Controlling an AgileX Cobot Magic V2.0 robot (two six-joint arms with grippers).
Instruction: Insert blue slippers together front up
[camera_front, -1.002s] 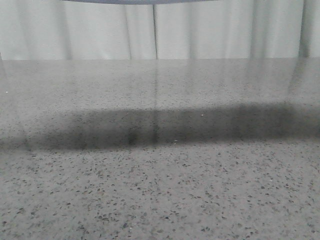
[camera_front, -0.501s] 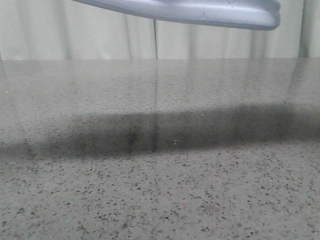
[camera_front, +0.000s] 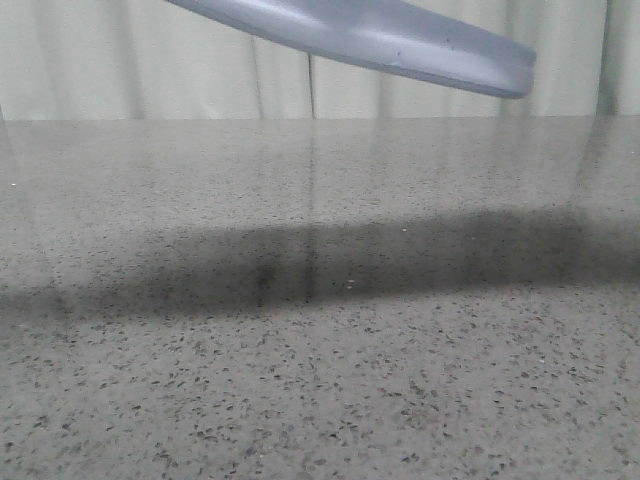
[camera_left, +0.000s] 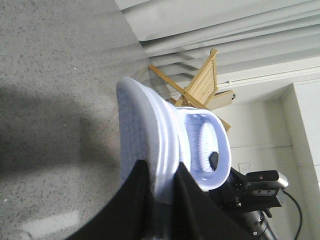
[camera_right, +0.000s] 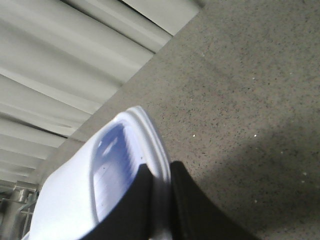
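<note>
Front view only a slipper sole (camera_front: 380, 40) aloft, wrist views reveal each tool (camera_left: 160, 187) (camera_right: 160, 187) clamping a blue slipper (camera_left: 150, 135) (camera_right: 100, 195)

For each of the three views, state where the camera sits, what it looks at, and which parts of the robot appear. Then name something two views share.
Front view: low, facing forward over the speckled table to curtains; a slipper overhead, no robot parts.
Left wrist view: on the left arm; left gripper clamps a slipper edge; wooden rack beyond.
Right wrist view: on the right arm; right gripper clamps a slipper edge.
Shared: both wrist views show a held slipper over the table.
</note>
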